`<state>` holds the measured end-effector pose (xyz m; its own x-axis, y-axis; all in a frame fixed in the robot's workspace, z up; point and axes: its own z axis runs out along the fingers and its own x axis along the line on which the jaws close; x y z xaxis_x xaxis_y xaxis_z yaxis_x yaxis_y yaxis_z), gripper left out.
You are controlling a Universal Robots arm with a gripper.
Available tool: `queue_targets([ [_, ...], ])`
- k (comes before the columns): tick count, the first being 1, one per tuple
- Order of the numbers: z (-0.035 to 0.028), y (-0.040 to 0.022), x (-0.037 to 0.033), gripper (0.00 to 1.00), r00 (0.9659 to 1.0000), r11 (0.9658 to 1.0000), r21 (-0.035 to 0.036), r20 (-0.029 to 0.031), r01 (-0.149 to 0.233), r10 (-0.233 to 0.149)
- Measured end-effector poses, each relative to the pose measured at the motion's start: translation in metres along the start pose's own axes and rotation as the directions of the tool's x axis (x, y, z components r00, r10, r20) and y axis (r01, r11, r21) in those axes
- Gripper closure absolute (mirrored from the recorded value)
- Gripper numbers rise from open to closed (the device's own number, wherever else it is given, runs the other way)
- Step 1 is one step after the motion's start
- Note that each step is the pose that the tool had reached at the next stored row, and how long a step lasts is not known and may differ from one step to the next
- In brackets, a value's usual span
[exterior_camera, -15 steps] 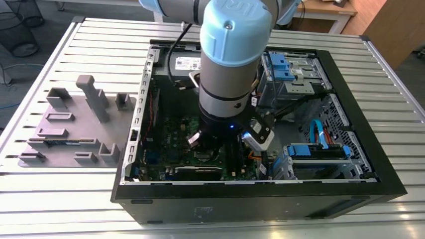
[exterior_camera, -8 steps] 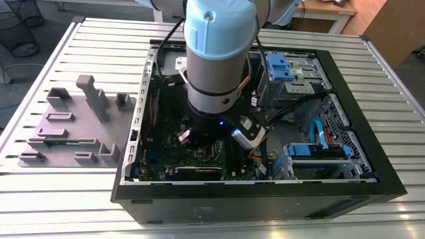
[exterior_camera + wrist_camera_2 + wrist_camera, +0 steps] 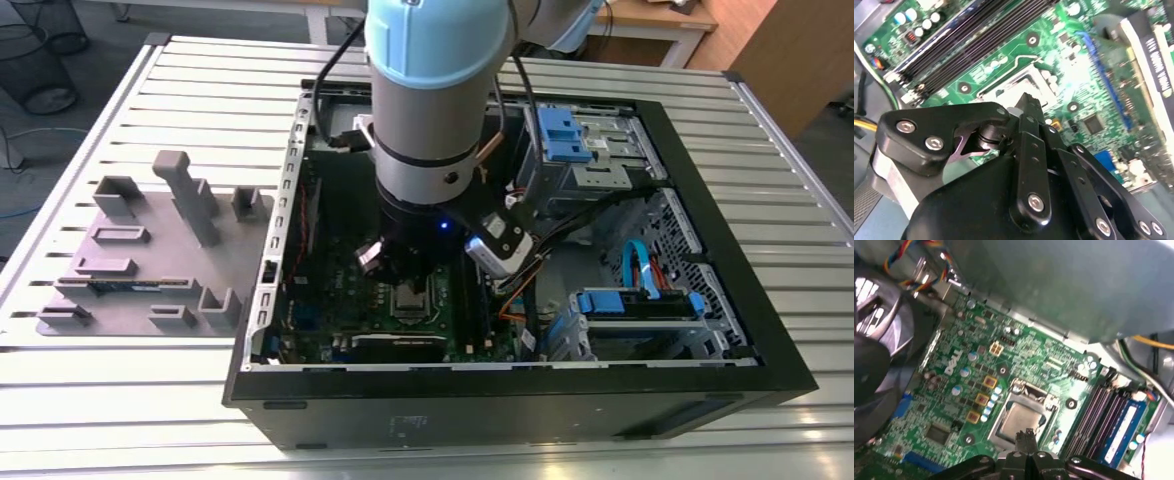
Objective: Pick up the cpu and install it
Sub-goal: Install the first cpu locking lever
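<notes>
The cpu (image 3: 1021, 416) is seen seated flat in the socket frame (image 3: 1024, 415) on the green motherboard (image 3: 959, 385), inside the open computer case (image 3: 747, 330) on the slatted table (image 3: 160, 390). The gripper (image 3: 1026, 434) is held just above the cpu's edge, fingertips drawn together with nothing clasped between them. Memory slots (image 3: 1104, 415) are noted beside the socket.

White lettering is printed on the green motherboard (image 3: 954, 360). A white sticker on the blue memory stick (image 3: 1123, 431) carries print too small to read. A pale label on the computer case (image 3: 407, 425) is illegible.
</notes>
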<state>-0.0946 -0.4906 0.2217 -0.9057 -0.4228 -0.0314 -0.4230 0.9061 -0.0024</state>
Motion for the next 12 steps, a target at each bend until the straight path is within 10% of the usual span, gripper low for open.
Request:
queue_targets([
  [12, -0.0071, 0.0009, -0.0006, 0.89, 1.0, 1.0, 0.0008, 0.0003, 0.0, 0.0],
])
